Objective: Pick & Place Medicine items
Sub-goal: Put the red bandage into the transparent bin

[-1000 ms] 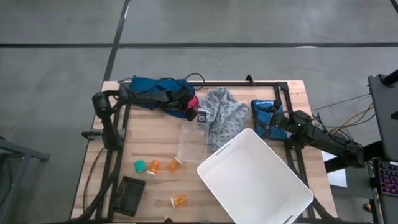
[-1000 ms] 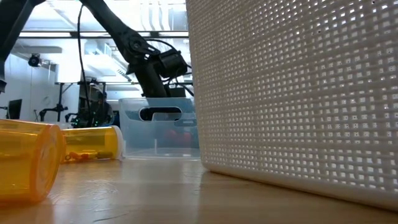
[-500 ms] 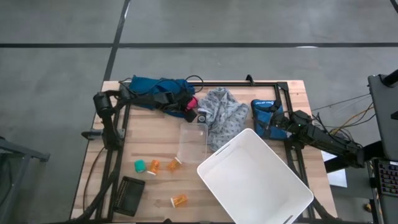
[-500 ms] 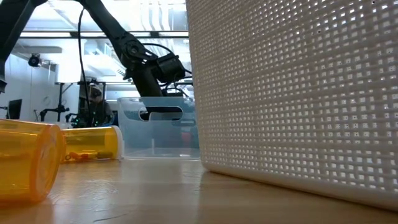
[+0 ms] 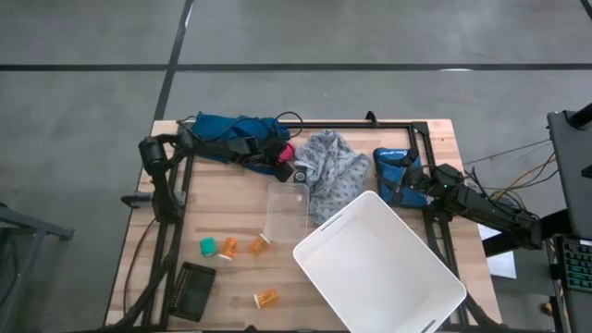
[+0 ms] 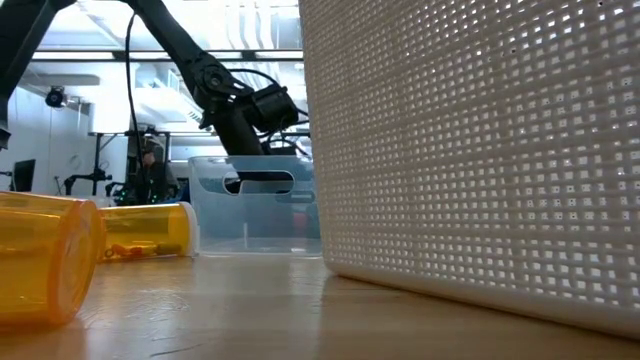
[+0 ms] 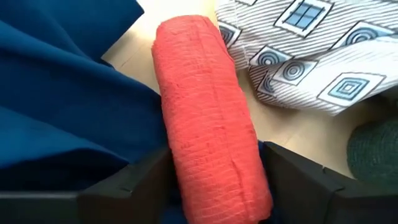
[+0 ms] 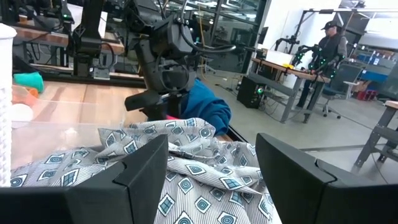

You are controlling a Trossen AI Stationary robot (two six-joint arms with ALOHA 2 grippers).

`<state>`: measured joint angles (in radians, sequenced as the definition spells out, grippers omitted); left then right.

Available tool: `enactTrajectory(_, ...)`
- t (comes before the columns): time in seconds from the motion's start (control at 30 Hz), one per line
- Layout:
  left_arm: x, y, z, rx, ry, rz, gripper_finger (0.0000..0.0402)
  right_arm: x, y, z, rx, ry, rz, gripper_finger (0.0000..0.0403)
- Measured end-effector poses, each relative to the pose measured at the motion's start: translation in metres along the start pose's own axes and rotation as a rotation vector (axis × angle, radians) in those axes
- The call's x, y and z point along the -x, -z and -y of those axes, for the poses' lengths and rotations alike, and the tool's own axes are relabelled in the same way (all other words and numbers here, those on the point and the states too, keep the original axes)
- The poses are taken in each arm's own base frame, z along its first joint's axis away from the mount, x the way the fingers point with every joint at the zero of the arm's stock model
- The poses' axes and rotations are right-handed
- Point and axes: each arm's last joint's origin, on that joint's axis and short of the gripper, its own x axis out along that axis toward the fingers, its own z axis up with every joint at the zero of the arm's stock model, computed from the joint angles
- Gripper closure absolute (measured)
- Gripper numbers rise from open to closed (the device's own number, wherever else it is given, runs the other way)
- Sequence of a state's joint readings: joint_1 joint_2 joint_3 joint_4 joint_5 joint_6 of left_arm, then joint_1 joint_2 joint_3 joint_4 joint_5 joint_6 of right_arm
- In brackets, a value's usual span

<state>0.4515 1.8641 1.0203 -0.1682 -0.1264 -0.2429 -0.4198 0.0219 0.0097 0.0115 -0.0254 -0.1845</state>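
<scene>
Three orange pill bottles lie on their sides on the wood near the table's left front: one [image 5: 229,246], a second [image 5: 259,244] and a third [image 5: 266,298]. Two of them show close in the low view [image 6: 40,260] [image 6: 150,232]. My left gripper [image 5: 282,159] is far from them, at the far side between the blue cloth [image 5: 231,131] and the grey patterned cloth [image 5: 335,171], closing on a red roll [image 7: 208,118]. My right gripper [image 5: 400,190] waits open at the table's right, fingers wide apart over the blue pouch. My left gripper has the red roll between its two fingers [image 7: 143,177], one on each long side near the roll's nearer end [image 7: 217,180]. The fingers lie along the roll. The roll's other end reaches out over the blue cloth's edge and the wood; whether it is lifted I cannot tell.
A white mesh basket [image 5: 379,268] fills the right front. A clear plastic box [image 5: 287,211] stands mid-table. A green cap [image 5: 208,246] and a black ribbed item [image 5: 194,289] lie near the bottles. A blue pouch [image 5: 392,166] sits by my right gripper. People show beyond the table [image 8: 333,43].
In the low view my left gripper has shifted and tipped slightly, and the red shape that showed through the clear box below it a second ago no longer shows there. The bottles and my right arm have kept still.
</scene>
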Motion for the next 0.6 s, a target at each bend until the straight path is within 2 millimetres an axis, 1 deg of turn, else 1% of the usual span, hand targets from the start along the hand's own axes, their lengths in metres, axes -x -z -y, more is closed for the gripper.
enactTrajectory(0.37, 0.0001, -0.0008, 0.0008, -0.001, 0.024, 0.004, 0.0240, 0.0000, 0.0002, -0.0001, 0.001, -0.001, -0.001, 0.0163)
enactTrajectory(0.47, 0.0001, -0.0008, 0.0008, -0.001, 0.024, 0.004, 0.0252, 0.0000, 0.0002, -0.0001, 0.001, -0.001, -0.001, 0.0163)
enactTrajectory(0.6, 0.0001, -0.0007, 0.0008, -0.001, 0.024, 0.004, 0.0254, 0.0000, 0.0001, -0.0001, 0.000, 0.000, 0.000, 0.0163)
